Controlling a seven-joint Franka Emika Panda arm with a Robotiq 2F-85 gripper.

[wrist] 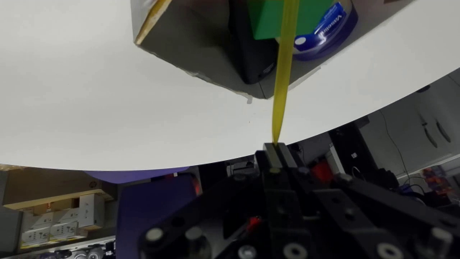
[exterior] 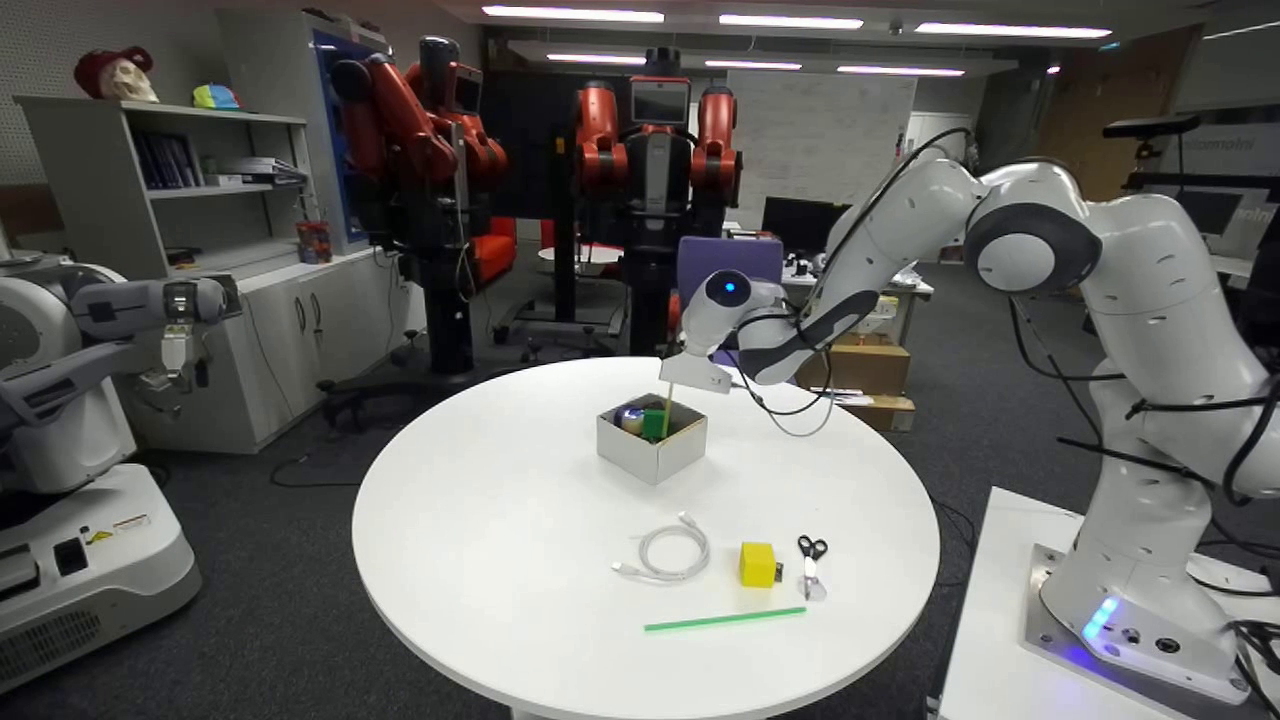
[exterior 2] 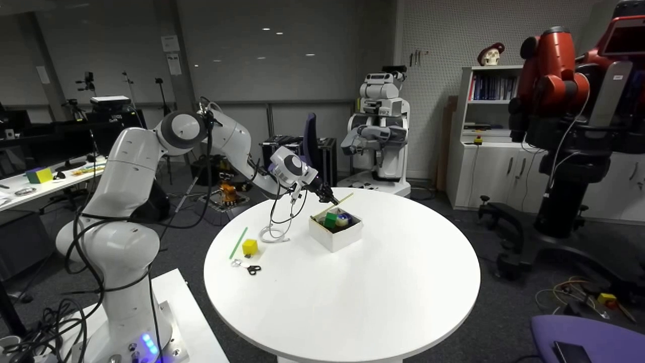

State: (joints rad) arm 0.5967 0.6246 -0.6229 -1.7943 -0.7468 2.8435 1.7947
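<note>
The black pincer (wrist: 276,145), all but closed, pinches a slim yellow plastic-looking straw (wrist: 284,68), presumably because anything so thin leaves little gap; in the wrist view it runs toward twelve o'clock across a squarish pale cardboard box (wrist: 196,50)

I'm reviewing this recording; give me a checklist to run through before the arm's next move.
1. Gripper shut on the yellow straw: ok, the straw is pinched.
2. Box upright on the table: ok.
3. Box open at the top: ok, no lid on it.
4. Straw wholly inside the box: not ok, part of it reaches outside.
5. Straw clear of the green block and jar: cannot tell, contact is unclear.
</note>
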